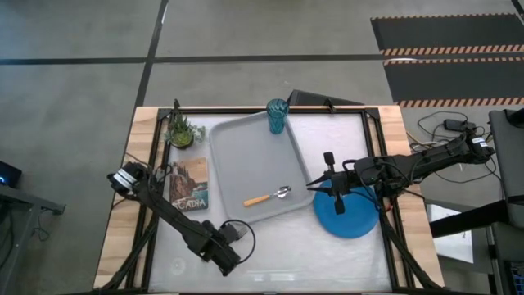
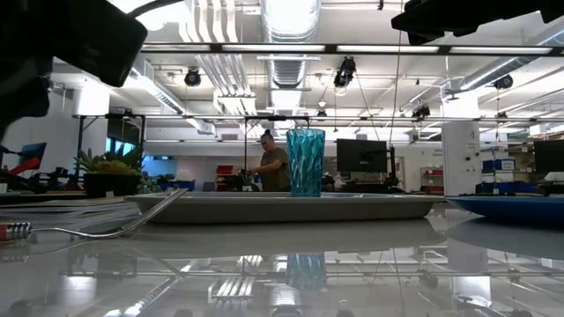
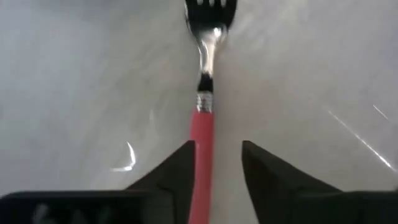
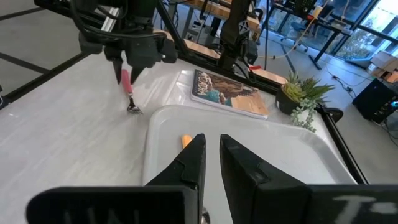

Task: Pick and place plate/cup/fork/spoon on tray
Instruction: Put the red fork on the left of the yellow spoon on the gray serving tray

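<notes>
Now, starting at the counter's [image 1: 352, 246] left: your left hand [image 1: 227, 259] sits at about 7 o'clock of the tray [image 1: 237, 147], low near the front edge. It's open over the fork [image 3: 203, 93], pink handle between the two fingers [image 3: 177, 165], metal head sticking out ahead, tines pointing away. In the right wrist view the fork [image 4: 129, 89] lies on the counter below that hand. The fork is light, stiff and thin; the smooth handle could swivel in a narrow pinch, so take hold of the pink part near the ferrule, not the polished neck.

The book [image 1: 189, 185] and small plant [image 1: 182, 131] lie off the tray's 9 o'clock side, not task items.

On the tray: the cup [image 1: 277, 115] stands upright at the 12–1 o'clock corner, and the spoon [image 1: 268, 197] lies at 5 o'clock, orange handle toward the left.

Right of the tray, the plate [image 1: 348, 215] lies flat on the counter, just beside the tray's 4 o'clock corner. It's rigid, slick and low-rimmed, so take it by the edge. Your right hand [image 1: 327, 182] hovers over the plate's back-left edge, fingers [image 4: 189, 165] nearly together, holding nothing.
</notes>
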`<action>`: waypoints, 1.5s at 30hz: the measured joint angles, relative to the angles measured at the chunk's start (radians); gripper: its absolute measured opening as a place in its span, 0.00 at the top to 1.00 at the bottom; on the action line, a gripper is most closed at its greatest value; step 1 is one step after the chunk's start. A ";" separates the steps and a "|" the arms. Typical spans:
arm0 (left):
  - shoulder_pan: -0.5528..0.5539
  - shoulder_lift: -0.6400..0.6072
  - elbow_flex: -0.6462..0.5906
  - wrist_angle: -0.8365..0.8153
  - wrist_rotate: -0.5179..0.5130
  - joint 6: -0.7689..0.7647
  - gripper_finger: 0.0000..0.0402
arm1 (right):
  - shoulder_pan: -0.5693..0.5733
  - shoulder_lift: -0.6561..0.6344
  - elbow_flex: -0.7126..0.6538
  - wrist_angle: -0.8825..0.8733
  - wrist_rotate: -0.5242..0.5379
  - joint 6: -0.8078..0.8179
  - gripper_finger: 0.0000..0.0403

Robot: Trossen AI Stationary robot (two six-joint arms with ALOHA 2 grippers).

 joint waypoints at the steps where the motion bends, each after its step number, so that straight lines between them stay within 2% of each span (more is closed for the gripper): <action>1: 0.000 0.003 -0.001 0.000 -0.016 0.015 0.69 | 0.000 0.000 0.000 0.000 0.000 0.000 0.91; 5: 0.001 0.022 -0.004 0.000 -0.041 0.062 0.62 | 0.000 0.000 0.000 0.000 0.000 0.000 0.91; 11: 0.000 0.053 -0.009 0.012 -0.040 0.109 0.64 | 0.000 0.000 0.000 0.000 0.000 0.000 0.91; 15: 0.000 0.057 -0.010 0.017 -0.039 0.130 0.73 | 0.000 0.000 0.000 0.000 0.000 0.000 0.91; 21: 0.000 0.053 -0.008 0.013 -0.035 0.130 0.94 | 0.000 0.000 0.000 0.000 0.000 0.000 0.91; 26: 0.010 0.053 0.021 -0.018 -0.009 0.137 0.95 | 0.000 0.000 0.000 -0.001 0.000 0.000 0.91; 32: 0.041 0.032 0.117 -0.095 0.021 0.205 0.95 | 0.000 0.000 0.000 -0.002 0.000 -0.003 0.91; 36: 0.080 0.013 0.172 -0.141 0.019 0.280 0.95 | 0.000 0.000 0.000 -0.002 0.001 -0.004 0.91; 45: 0.230 -0.009 0.192 -0.150 0.016 0.503 0.95 | 0.000 0.000 -0.001 -0.008 0.001 -0.011 0.91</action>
